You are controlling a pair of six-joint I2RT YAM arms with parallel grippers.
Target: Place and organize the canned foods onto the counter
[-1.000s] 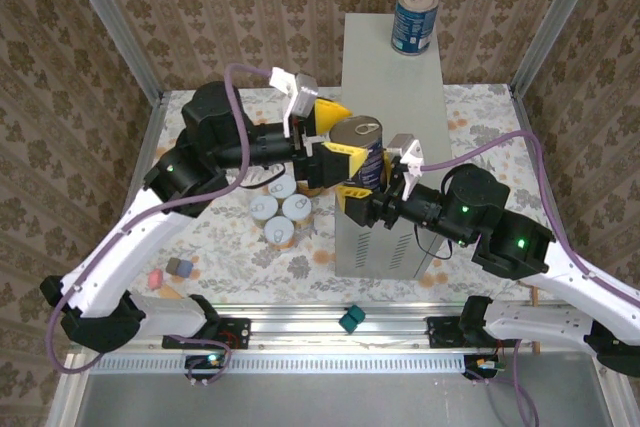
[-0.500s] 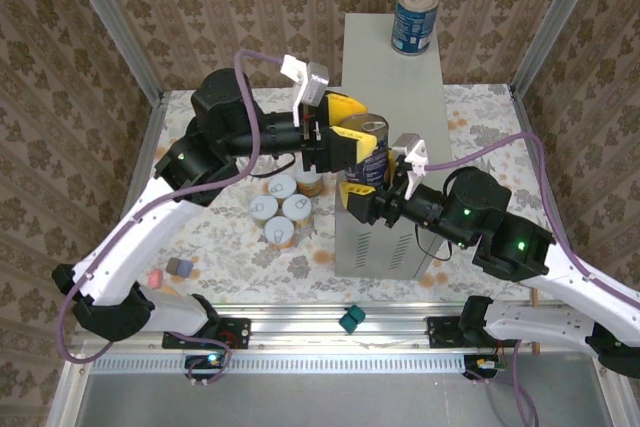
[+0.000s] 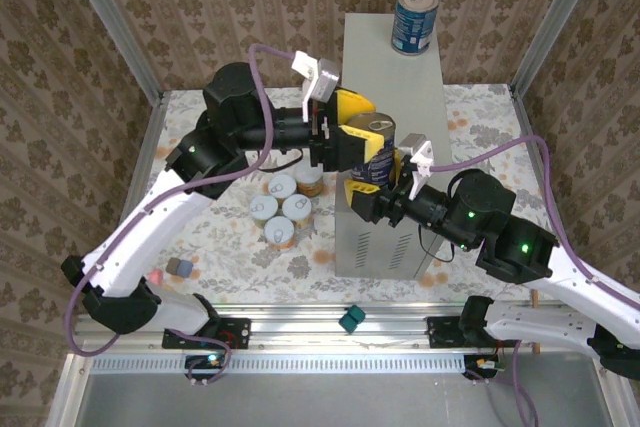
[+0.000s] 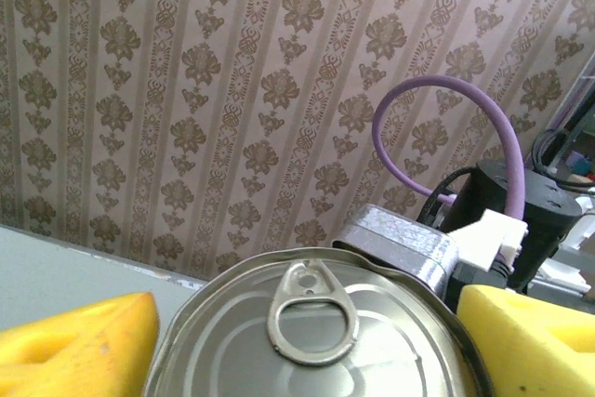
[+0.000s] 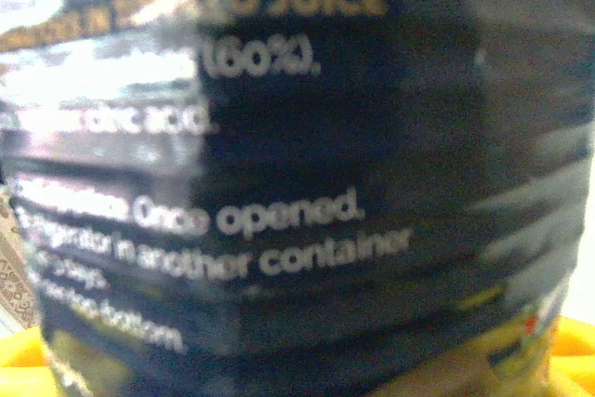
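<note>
The right end effector is clamped on a blue can over the counter's near end. The left end effector flanks the can's top; I cannot tell if it grips. A second blue can stands at the counter's far end.

On the right wrist camera the blue can sat so close that its label smeared. I could read only scraps of print, and its top and bottom ran off the frame. The pads of the right claw were yellow slivers at the bottom corners. On the left wrist camera the bottom edge cut the can's lid and the pads of the left claw, so I could not tell whether they touched the tin. From above, both claws hid most of its label. The left claw also covered part of the short cans. The pink and grey bits near left were too small to identify.
</note>
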